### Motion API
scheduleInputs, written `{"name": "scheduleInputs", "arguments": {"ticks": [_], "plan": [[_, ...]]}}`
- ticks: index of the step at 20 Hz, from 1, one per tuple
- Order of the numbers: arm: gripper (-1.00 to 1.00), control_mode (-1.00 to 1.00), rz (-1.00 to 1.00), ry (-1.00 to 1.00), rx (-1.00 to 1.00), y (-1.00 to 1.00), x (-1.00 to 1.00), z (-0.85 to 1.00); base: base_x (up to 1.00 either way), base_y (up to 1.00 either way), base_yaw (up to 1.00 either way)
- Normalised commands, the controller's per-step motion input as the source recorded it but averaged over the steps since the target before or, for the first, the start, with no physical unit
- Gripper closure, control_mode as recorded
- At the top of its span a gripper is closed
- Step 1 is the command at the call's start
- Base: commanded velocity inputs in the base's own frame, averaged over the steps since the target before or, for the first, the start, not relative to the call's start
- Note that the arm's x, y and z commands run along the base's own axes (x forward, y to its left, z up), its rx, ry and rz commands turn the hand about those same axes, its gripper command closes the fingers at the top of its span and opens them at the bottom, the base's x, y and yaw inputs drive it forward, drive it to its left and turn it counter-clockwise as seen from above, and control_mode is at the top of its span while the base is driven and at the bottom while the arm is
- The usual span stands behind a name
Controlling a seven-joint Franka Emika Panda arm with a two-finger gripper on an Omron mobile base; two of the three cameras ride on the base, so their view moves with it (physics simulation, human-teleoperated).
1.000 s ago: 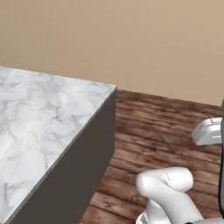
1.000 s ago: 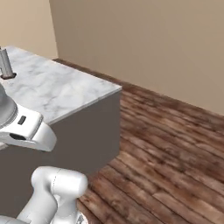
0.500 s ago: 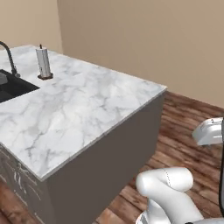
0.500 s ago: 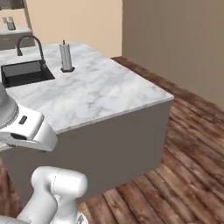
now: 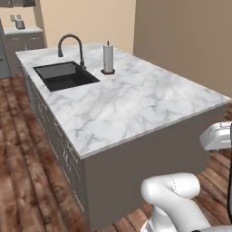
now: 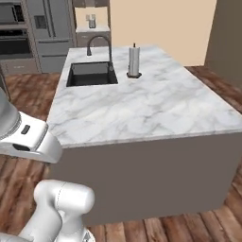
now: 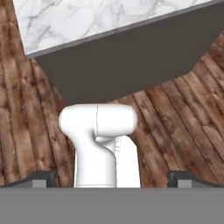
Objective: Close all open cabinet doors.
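Marble-topped island (image 6: 142, 108) with sink (image 6: 90, 74) and faucet (image 6: 99, 45) faces the robot, its gripper (image 7: 111, 178) spread wide and empty over the wood floor (image 7: 183, 113), cabinet doors not yet reached; next, likely, turning further left.

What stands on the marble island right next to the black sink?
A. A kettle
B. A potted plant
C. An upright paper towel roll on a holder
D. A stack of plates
C. An upright paper towel roll stands on its dark holder on the marble island, just beside the black sink and its curved faucet; the right base view shows the same.
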Motion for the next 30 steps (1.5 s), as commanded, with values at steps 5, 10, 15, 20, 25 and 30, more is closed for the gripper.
{"name": "scheduleInputs", "arguments": {"ticks": [5,10,15,20,25,30], "plan": [[-1.0,1.0,0.0,0.0,0.0,0.0,0.0,0.0,0.0,0.29,0.33],[-1.0,1.0,0.0,0.0,0.0,0.0,0.0,0.0,0.0,0.43,0.28],[-1.0,1.0,0.0,0.0,0.0,0.0,0.0,0.0,0.08,0.95,0.18],[-1.0,1.0,0.0,0.0,0.0,0.0,0.0,0.0,0.15,1.0,0.14],[-1.0,1.0,0.0,0.0,0.0,0.0,0.0,0.0,0.45,1.0,0.13],[-1.0,1.0,0.0,0.0,0.0,0.0,0.0,0.0,0.7,1.0,0.16]]}}
